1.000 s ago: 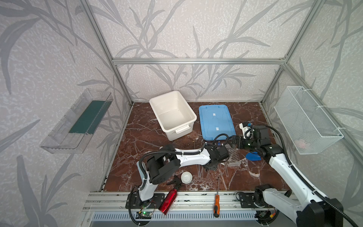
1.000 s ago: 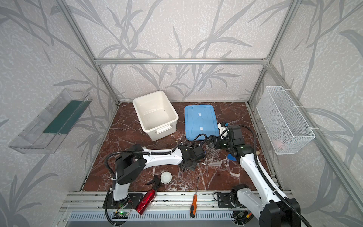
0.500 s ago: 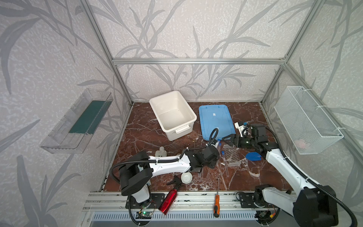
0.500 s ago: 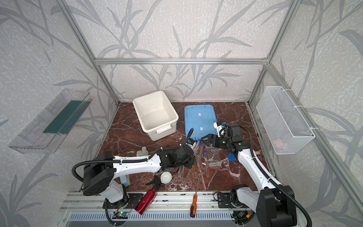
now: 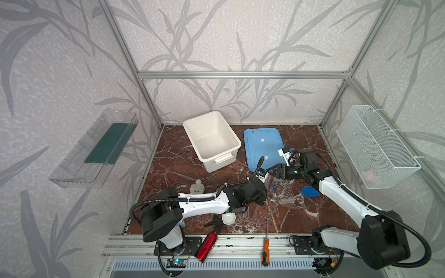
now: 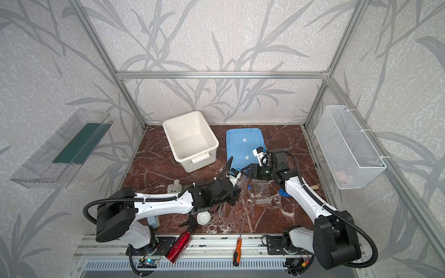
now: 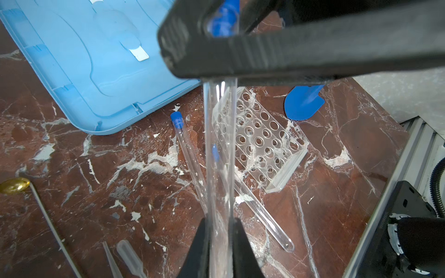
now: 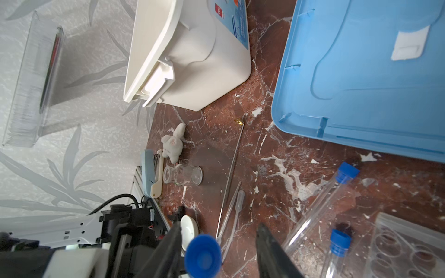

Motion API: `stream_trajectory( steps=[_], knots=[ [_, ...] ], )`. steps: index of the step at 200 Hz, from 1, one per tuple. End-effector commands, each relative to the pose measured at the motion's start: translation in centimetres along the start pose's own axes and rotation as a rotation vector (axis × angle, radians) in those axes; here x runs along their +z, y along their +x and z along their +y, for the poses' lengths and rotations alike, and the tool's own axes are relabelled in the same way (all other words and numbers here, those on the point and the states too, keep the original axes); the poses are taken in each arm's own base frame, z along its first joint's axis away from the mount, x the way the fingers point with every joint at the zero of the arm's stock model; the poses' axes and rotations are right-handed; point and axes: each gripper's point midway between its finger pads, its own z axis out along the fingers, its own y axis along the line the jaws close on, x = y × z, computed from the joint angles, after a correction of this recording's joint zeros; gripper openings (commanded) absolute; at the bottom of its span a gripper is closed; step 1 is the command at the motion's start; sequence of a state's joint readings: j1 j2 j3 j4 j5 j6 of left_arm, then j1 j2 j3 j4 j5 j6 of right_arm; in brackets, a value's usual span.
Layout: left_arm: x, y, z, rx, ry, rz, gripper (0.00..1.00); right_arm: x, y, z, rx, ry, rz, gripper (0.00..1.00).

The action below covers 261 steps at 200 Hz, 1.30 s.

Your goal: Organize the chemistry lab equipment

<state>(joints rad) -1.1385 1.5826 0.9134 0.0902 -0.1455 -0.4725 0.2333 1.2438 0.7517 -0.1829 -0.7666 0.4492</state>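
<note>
Left wrist view: the left end effector (image 7: 219, 228) is clenched on the lower end of one clear blue-capped tube (image 7: 218, 168), which is held above the counter (image 7: 96, 192).

Right wrist view: the right end effector (image 8: 219, 225) straddles that tube's blue cap (image 8: 203, 255). Its jaws are apart, with one finger close against the cap and a gap visible at the other. It has no grip on the cap.

A second tube (image 7: 190, 154) and a third tube (image 7: 265, 216) lie flat on the counter, just beside the clear perforated rack (image 7: 260, 139). The rack lies right of the counter's centre, near the front edge of the blue lid (image 5: 262, 144).

The thin rod (image 8: 231, 173) and the droppers (image 8: 237, 204) lie side by side, nearer the counter's left edge than the tubes. The small clear jar (image 8: 183, 175) lies on its side close to the left edge. The small white dish (image 5: 228, 218) sits by the front edge, partly under the left arm.
</note>
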Motion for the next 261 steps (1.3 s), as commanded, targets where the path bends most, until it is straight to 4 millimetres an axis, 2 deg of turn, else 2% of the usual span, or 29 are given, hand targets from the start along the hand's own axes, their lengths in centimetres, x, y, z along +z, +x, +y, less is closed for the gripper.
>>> stream_trajectory(
  steps=[1, 36, 82, 96, 107, 120, 128, 149, 157, 180, 200, 223, 244, 261],
  knots=[
    [-0.6, -0.7, -0.4, 0.0, 0.022, -0.033, 0.15, -0.2, -1.2, 0.6, -0.035, 0.006, -0.03, 0.4],
    [-0.5, -0.6, -0.5, -0.001, 0.023, -0.029, 0.15, -0.2, -1.1, 0.4, -0.033, 0.012, -0.028, 0.29],
    [-0.2, -0.3, -0.3, -0.01, 0.01, -0.019, 0.16, -0.3, -1.0, 0.5, -0.026, 0.012, -0.028, 0.22],
    [0.0, -0.3, -0.3, -0.013, 0.003, -0.018, 0.19, -0.4, -1.1, 0.6, -0.029, 0.015, -0.032, 0.21],
    [0.1, -0.4, -0.3, -0.036, 0.005, -0.02, 0.27, -0.6, -1.1, 0.5, -0.036, 0.023, -0.039, 0.2],
    [-0.1, -1.4, -0.7, -0.077, 0.028, -0.062, 0.36, -0.8, -1.1, 0.4, -0.044, 0.034, -0.049, 0.2],
    [-0.2, -2.0, -1.0, -0.093, 0.04, -0.079, 0.47, -0.9, -1.1, 0.4, -0.05, 0.043, -0.056, 0.2],
    [-0.7, -4.2, -2.1, -0.134, 0.082, -0.135, 0.87, -1.4, -1.4, 0.1, -0.08, 0.08, -0.085, 0.19],
    [-1.0, -5.1, -2.2, -0.172, 0.077, -0.149, 0.93, -1.9, -1.6, 0.0, -0.107, 0.111, -0.103, 0.19],
    [-1.2, -6.8, -1.8, -0.328, 0.036, -0.1, 0.95, -4.2, -2.9, -0.8, -0.219, 0.261, -0.207, 0.19],
    [-1.2, -8.4, -3.9, -0.396, 0.143, -0.107, 0.99, -6.8, -4.2, -1.1, -0.314, 0.391, -0.322, 0.19],
    [-1.3, -10.6, -4.9, -0.476, 0.227, -0.159, 0.99, -9.1, -5.3, -1.3, -0.392, 0.517, -0.456, 0.19],
    [-0.8, -12.2, -5.6, -0.561, 0.34, -0.194, 0.99, -10.1, -5.9, -1.5, -0.453, 0.599, -0.542, 0.19],
    [0.0, -12.6, -5.6, -0.6, 0.356, -0.197, 0.99, -10.3, -6.3, -1.8, -0.463, 0.635, -0.601, 0.19]
  ],
)
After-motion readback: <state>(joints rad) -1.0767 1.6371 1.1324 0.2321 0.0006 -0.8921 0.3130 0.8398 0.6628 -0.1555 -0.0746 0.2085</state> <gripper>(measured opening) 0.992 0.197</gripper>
